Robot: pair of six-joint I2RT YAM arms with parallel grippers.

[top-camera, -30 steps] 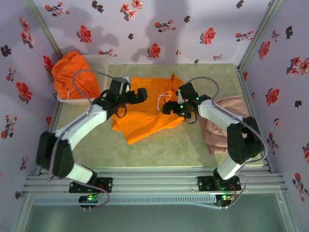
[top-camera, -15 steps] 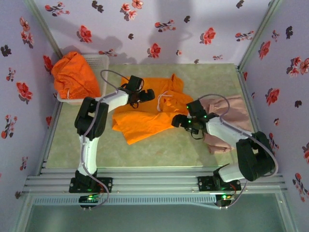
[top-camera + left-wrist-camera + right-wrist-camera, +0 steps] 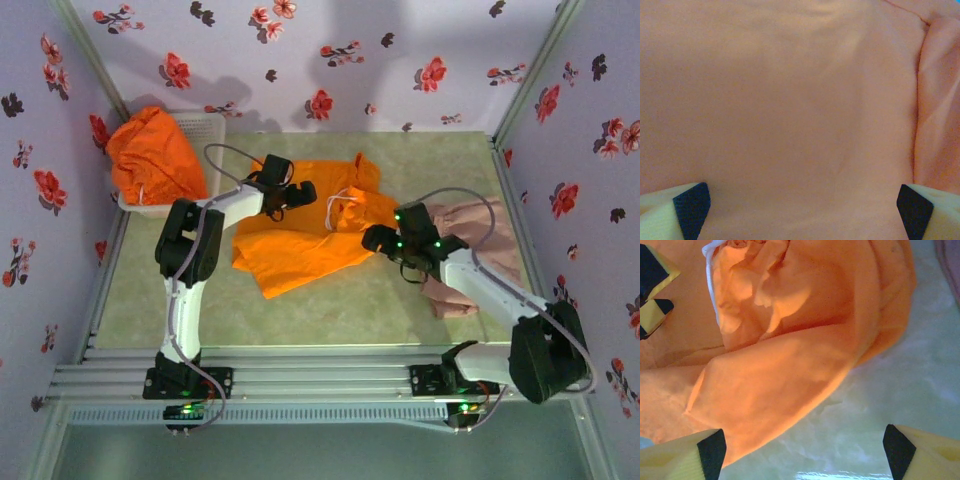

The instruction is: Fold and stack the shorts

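1. Here the spread orange shorts [image 3: 300, 245] lie rumpled in the middle of the table [image 3: 330, 300], probably because that open ground gives room for a fold. Their white drawstring [image 3: 710, 277] sits toward the right rear.
2. The left gripper [image 3: 303, 190] hovers low over the far part of this cloth, jaws wide apart and holding nothing. Flat orange fabric lies between its fingertips in the wrist view, which suggests it is placed to pinch there.
3. The right gripper [image 3: 804, 452] is likewise spread wide and empty. It sits at the shorts' right edge, where a rolled lip of cloth meets bare table, seemingly lined up to take that edge.
4. The second orange shorts [image 3: 150, 160] are heaped on the white basket [image 3: 205, 130] at the left rear, apparently waiting their turn.
5. The pink-beige shorts [image 3: 480, 235] lie at the right side, partly under the right arm. I cannot tell whether they are folded.
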